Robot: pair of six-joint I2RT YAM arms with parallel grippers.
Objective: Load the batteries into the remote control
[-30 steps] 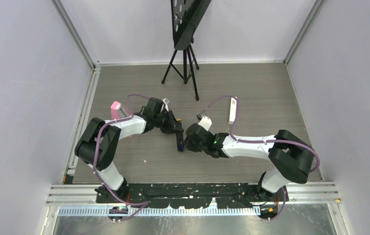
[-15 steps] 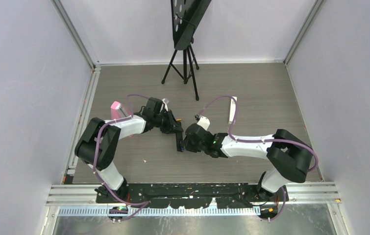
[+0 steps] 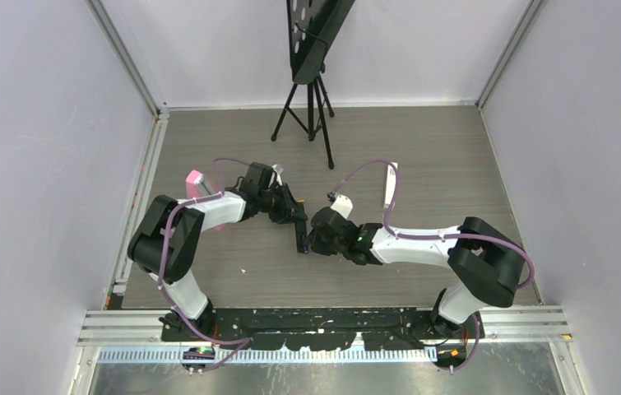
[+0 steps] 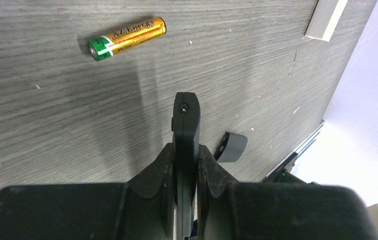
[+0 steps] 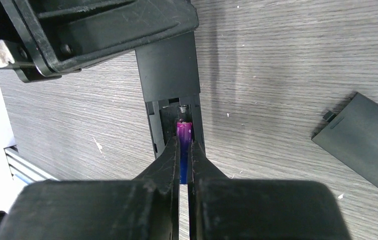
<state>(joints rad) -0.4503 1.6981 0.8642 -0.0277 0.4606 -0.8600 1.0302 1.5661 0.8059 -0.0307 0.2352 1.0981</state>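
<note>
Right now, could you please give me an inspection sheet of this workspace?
Surface: grey wood-grain table, lightly scratched and speckled.
Job's things: black remote, battery bay open; purple battery in the bay near the spring; orange battery lying loose on the table.
Clutter: battery cover lying flat beside the remote; pink object; white strip; small grey piece.
Grippers: left gripper shut on the remote; right gripper shut on the purple battery.
Cables: purple cables loop along both arms.
Surroundings: pale walls; black tripod at the back.
</note>
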